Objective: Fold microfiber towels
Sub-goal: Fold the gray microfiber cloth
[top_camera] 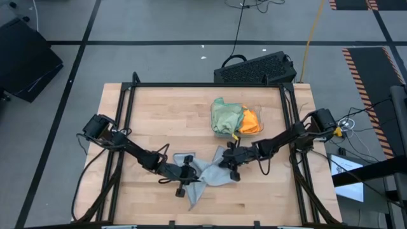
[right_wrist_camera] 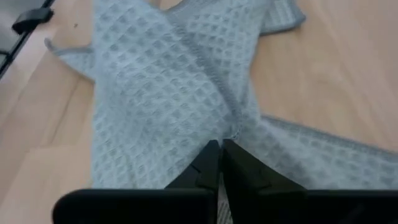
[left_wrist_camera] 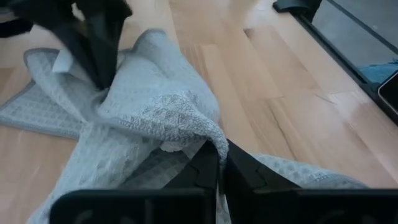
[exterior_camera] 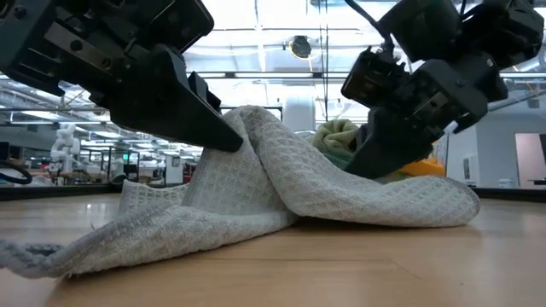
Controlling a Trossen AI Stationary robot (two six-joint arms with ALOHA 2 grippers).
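Note:
A light grey microfiber towel [top_camera: 206, 177] lies crumpled on the wooden table near its front middle. My left gripper [top_camera: 189, 170] is shut on its left part and my right gripper [top_camera: 224, 164] is shut on its right part. In the low view the towel [exterior_camera: 281, 188] rises in a ridge between the two and spreads onto the table below. Pale green towels [top_camera: 224, 116] and an orange one [top_camera: 250, 121] are heaped in a clear tray [top_camera: 261, 112] farther back. My left gripper pinches a raised, bunched fold of the grey towel [left_wrist_camera: 208, 134] between its two fingers, coming slanting down from the table's left. The fold is lifted off the table; the cloth below it hangs slack and rests on the wood. My right gripper pinches the towel at a gathered spot by a stitched hem [right_wrist_camera: 231, 127], slanting down from the table's right. That spot is held up a little; the cloth around it fans out slack onto the table.
The tray with the heaped towels stands just behind my right gripper. A black frame [top_camera: 127, 102] rails the table's sides and far edge. A dark keyboard-like object [top_camera: 254, 69] lies beyond the far edge. Bare wood [top_camera: 159, 117] lies at the far left.

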